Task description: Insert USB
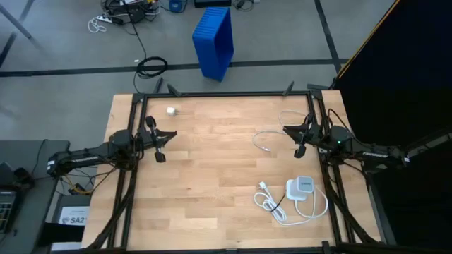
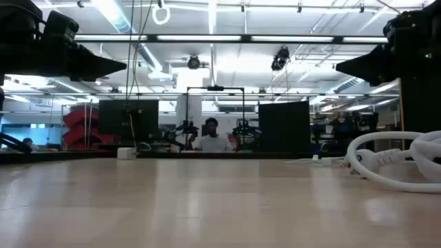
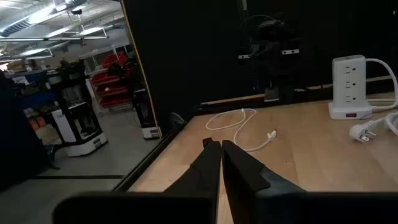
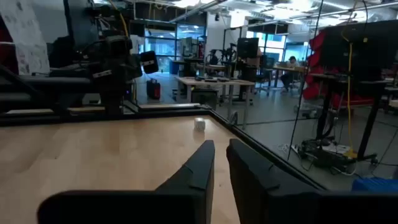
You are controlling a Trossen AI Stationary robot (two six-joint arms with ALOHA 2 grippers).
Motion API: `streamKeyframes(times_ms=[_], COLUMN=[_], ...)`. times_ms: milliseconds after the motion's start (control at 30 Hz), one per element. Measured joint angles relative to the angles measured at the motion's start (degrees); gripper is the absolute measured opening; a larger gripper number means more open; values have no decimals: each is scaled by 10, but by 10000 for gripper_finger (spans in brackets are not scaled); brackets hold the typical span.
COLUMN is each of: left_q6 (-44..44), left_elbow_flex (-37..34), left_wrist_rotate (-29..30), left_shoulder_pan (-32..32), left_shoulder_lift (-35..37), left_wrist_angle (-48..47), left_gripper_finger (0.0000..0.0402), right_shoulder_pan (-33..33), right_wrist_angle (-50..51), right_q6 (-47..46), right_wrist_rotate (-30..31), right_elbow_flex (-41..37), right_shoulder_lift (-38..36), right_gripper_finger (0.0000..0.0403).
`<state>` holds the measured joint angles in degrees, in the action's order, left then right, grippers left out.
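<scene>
The USB (image 1: 270, 137) is a thin white cable lying loosely looped on the wooden table right of centre, its small plug (image 3: 272, 134) resting flat on the wood. My right gripper (image 1: 291, 134) hovers just right of the cable, shut and holding nothing; its fingers (image 4: 221, 154) point toward the table's left edge. My left gripper (image 1: 168, 138) waits at the left side, shut and holding nothing; its fingers (image 3: 221, 151) point across the table toward the cable (image 3: 239, 123).
A white charger block (image 1: 301, 186) with sockets (image 3: 349, 86) stands near the front right, its thicker white cord (image 1: 282, 209) coiled beside it (image 2: 386, 162). A small white cube (image 1: 171, 111) sits at the far left. Black frame rails (image 1: 226, 94) border the table.
</scene>
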<state>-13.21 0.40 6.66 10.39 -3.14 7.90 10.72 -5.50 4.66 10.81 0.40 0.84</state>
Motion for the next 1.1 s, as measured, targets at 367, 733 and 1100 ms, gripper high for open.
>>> streamKeyframes(times_ms=[367, 733, 1100], left_q6=[0, 0, 0], left_elbow_flex=[0, 0, 0], left_wrist_rotate=[0, 0, 0], left_shoulder_pan=[0, 0, 0], left_shoulder_lift=[0, 0, 0], left_wrist_angle=[0, 0, 0], left_gripper_finger=[1, 1, 1], right_shoulder_pan=[0, 0, 0], right_wrist_angle=[0, 0, 0], right_q6=[0, 0, 0], right_wrist_rotate=[0, 0, 0], right_elbow_flex=[0, 0, 0], right_shoulder_lift=[0, 0, 0], right_gripper_finger=[41, 26, 33])
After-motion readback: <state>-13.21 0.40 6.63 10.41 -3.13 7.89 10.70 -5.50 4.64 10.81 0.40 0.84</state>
